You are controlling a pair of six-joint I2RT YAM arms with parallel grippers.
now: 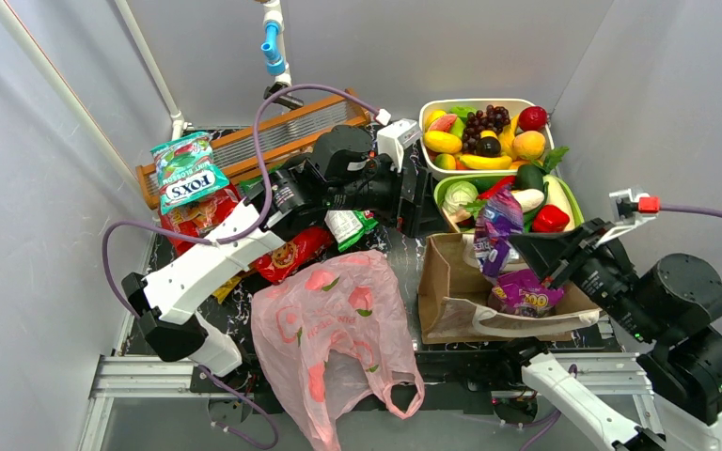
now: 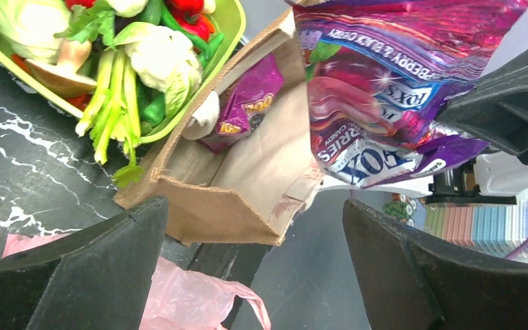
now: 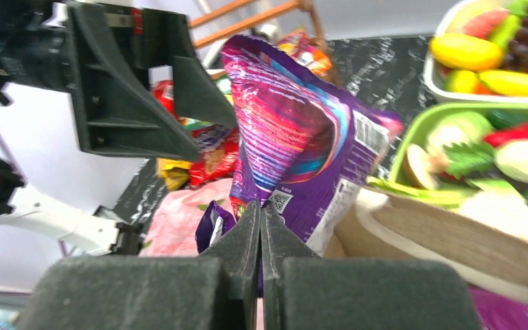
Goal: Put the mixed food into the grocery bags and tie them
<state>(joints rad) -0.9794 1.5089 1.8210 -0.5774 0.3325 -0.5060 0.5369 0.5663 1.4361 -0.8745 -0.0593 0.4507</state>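
Right gripper (image 3: 261,216) clenched on glossy purple foil snack packet (image 3: 295,137), which hangs over boxy brown tote (image 1: 444,282), 3 o'clock of table. Left gripper (image 2: 254,220) spread wide, empty. I'd lower packet well into the tote mouth before releasing.

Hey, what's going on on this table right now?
The right gripper is shut on a purple Fox's packet, holding it above the open brown tote. Another purple packet already lies inside the tote. The left gripper is open and empty, close to the held packet. The pink bag lies slack at the table's near edge. The white fruit tray and green vegetable tray are full.
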